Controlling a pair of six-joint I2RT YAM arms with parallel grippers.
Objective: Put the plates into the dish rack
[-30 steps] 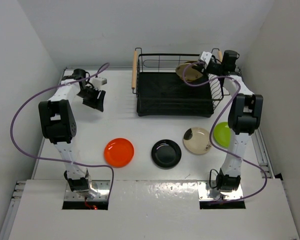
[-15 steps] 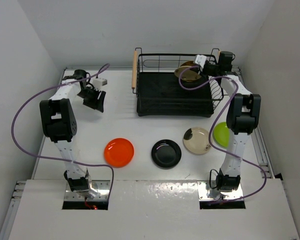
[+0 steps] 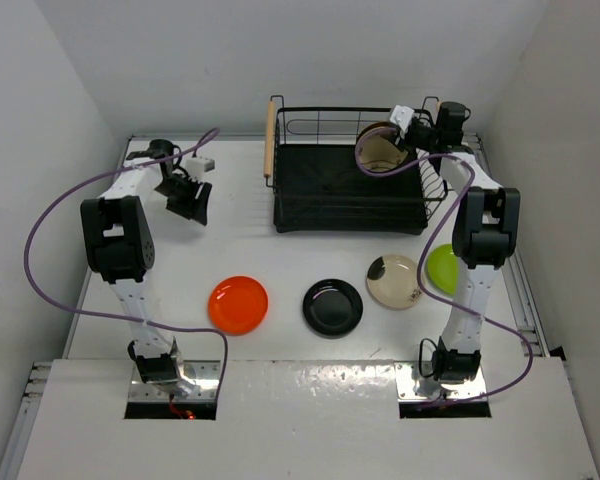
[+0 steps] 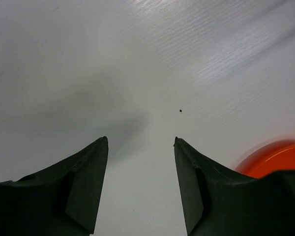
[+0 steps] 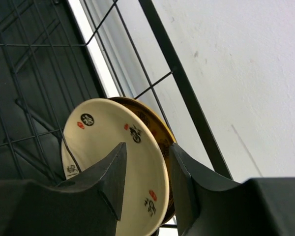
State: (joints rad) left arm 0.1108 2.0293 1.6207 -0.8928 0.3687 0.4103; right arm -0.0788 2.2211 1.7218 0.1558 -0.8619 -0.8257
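Note:
The black wire dish rack (image 3: 330, 190) stands at the back of the table. Two plates stand on edge in its right end: a cream plate (image 5: 101, 140) with small dark and red marks, and a yellow-brown plate (image 5: 157, 129) just behind it. My right gripper (image 5: 146, 147) is open, its fingers straddling both rims without pinching them. Both plates show in the top view (image 3: 380, 150) under the right gripper (image 3: 406, 126). On the table lie an orange plate (image 3: 238, 304), a black plate (image 3: 332, 307), a beige plate (image 3: 394, 281) and a lime green plate (image 3: 442, 268). My left gripper (image 4: 141, 140) hangs open over bare table.
The rack's wooden handles (image 3: 270, 137) run along its left and right ends. White walls close in the table at the back and both sides. The left arm (image 3: 115, 235) stretches to the far left corner. An orange plate's edge (image 4: 270, 157) shows in the left wrist view.
The right gripper has tipped the cream plate upright against the yellow-brown one in the rack, and its jaws have parted from it. The left arm has not moved.

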